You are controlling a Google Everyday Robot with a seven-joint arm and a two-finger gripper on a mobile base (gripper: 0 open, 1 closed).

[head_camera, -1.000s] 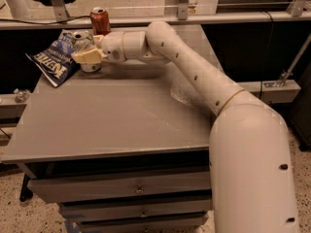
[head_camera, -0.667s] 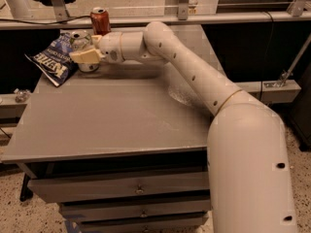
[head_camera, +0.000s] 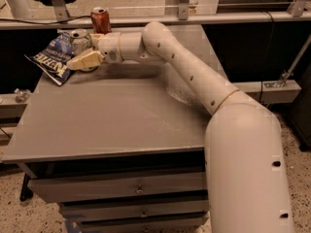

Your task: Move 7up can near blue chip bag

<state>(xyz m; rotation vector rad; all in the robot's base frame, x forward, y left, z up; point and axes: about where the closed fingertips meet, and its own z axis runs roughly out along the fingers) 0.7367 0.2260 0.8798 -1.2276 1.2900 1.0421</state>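
— Where's your gripper (head_camera: 78, 51)?
— Far-left part of the grey metal table (head_camera: 107, 120), jaws open right in front of the small silver-white 7up can (head_camera: 77, 36) with green markings.
— And that can?
— Upright at the right edge of your wrinkled dark blue chip bag (head_camera: 52, 62). The orange-red can (head_camera: 100, 19) stands just behind.

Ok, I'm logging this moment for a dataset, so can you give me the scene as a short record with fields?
gripper: at the table's far-left corner, right in front of the 7up can
7up can: upright, beside the blue chip bag's right edge
blue chip bag: lying wrinkled at the far-left corner
orange-red can: upright at the far edge, behind the arm
table: grey top, drawers below
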